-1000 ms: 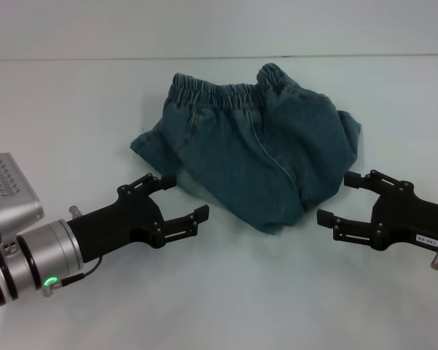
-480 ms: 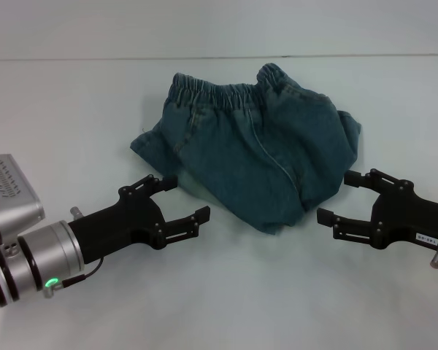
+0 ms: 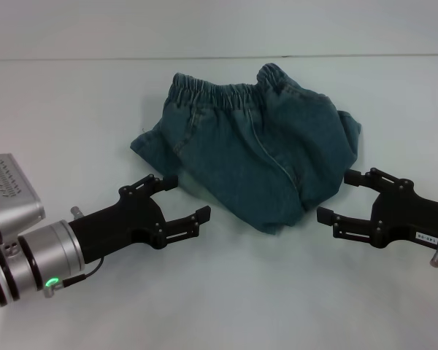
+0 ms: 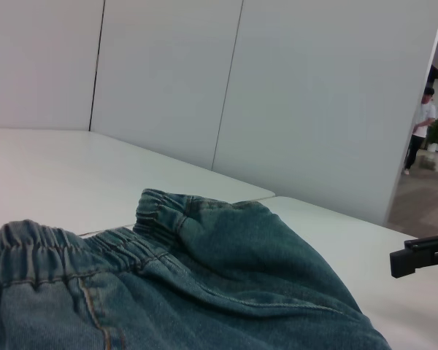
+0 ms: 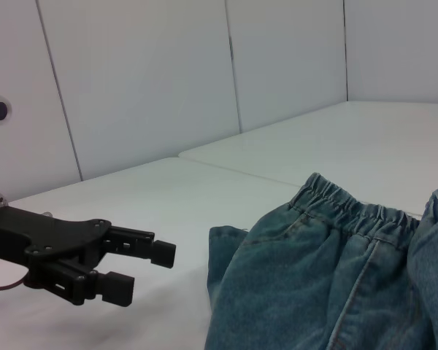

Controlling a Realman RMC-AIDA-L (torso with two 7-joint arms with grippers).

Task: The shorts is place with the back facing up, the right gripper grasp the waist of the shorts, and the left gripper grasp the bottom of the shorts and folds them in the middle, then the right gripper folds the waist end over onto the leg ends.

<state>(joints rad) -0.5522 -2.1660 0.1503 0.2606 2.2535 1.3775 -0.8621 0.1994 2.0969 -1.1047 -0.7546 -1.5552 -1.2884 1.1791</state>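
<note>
The blue-green denim shorts (image 3: 252, 153) lie bunched and folded over on the white table, with the gathered elastic waist (image 3: 226, 93) along the far edge. I cannot make out the bottom or the leg ends; no hem shows clearly. My left gripper (image 3: 187, 197) hovers open just off the shorts' near left edge and touches nothing. My right gripper (image 3: 336, 197) is open beside the near right edge, also apart from the cloth. The left wrist view shows the shorts (image 4: 204, 284) and waist (image 4: 51, 251) close up. In the right wrist view the shorts (image 5: 336, 277) lie across from the left gripper (image 5: 142, 271).
The white table (image 3: 73, 109) stretches around the shorts and ends at a white panel wall at the back. In the left wrist view a person (image 4: 421, 127) stands far off past the wall's end.
</note>
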